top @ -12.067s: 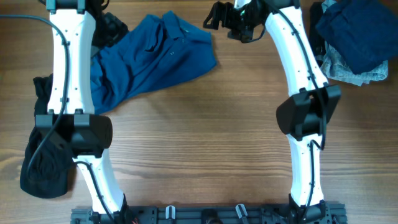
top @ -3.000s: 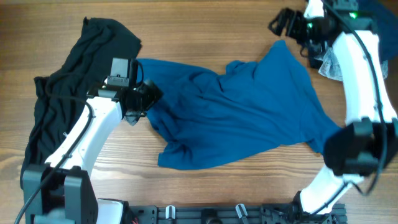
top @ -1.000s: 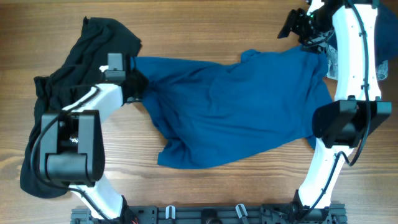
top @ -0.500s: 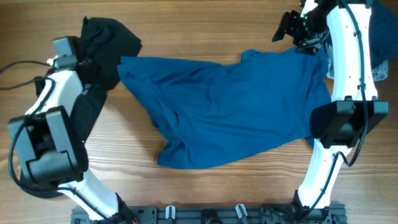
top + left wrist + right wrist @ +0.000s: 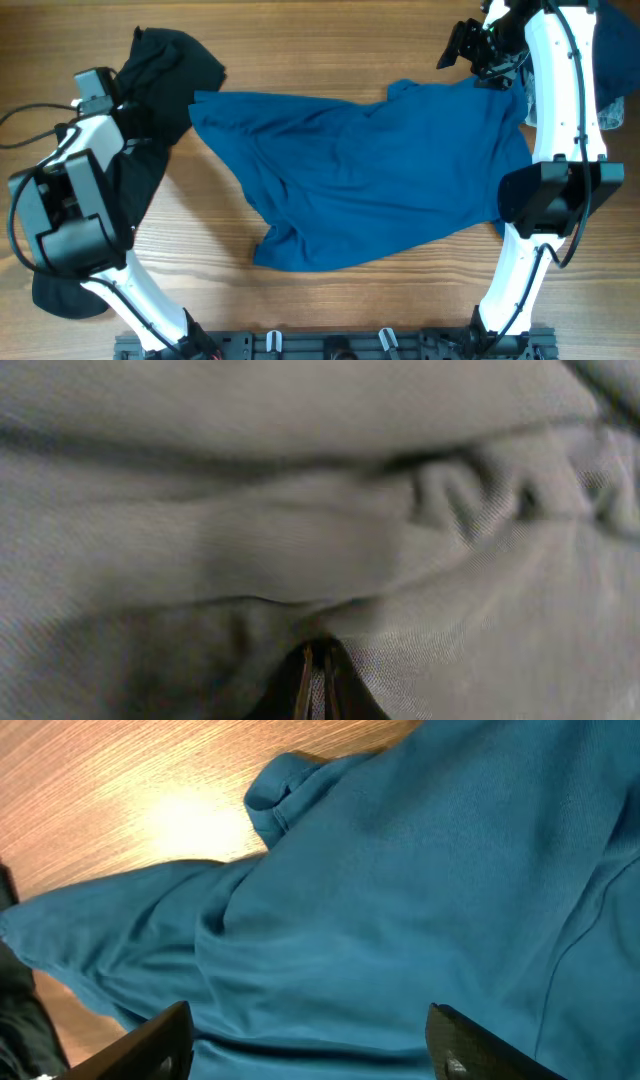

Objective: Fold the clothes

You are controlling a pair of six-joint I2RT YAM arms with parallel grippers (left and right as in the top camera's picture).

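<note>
The teal-blue shirt [image 5: 370,170] lies spread across the middle of the table [image 5: 330,310] in the overhead view, rumpled, its widest part reaching toward the right edge and a bunched corner hanging down at lower centre. The black garment [image 5: 175,60] runs along the left side of the frame, from the upper left down to the lower left corner, and touches the shirt's left edge.

The left gripper [image 5: 118,95] sits at the upper left, on the black garment. In its wrist view the left gripper [image 5: 315,680] shows at bottom centre with its jaws pressed together — no gap between the two tips. Creased cloth [image 5: 300,510], washed out to grey by the close camera, fills the whole frame and touches the tips; I cannot tell whether any of it is caught between them.

The right gripper [image 5: 462,45] is at the upper right, just above the shirt's top edge. Its wrist view shows the right gripper [image 5: 310,1045] with jaws wide apart — one finger [image 5: 160,1040] at lower left, the other at lower right — holding nothing, with only the shirt [image 5: 400,900] lying beneath. A rolled bit of the shirt's edge [image 5: 270,795] lies at the upper left of that view against bare wood [image 5: 120,800].

A navy and pale-denim heap [image 5: 612,60] lies at the right edge, upper corner.
</note>
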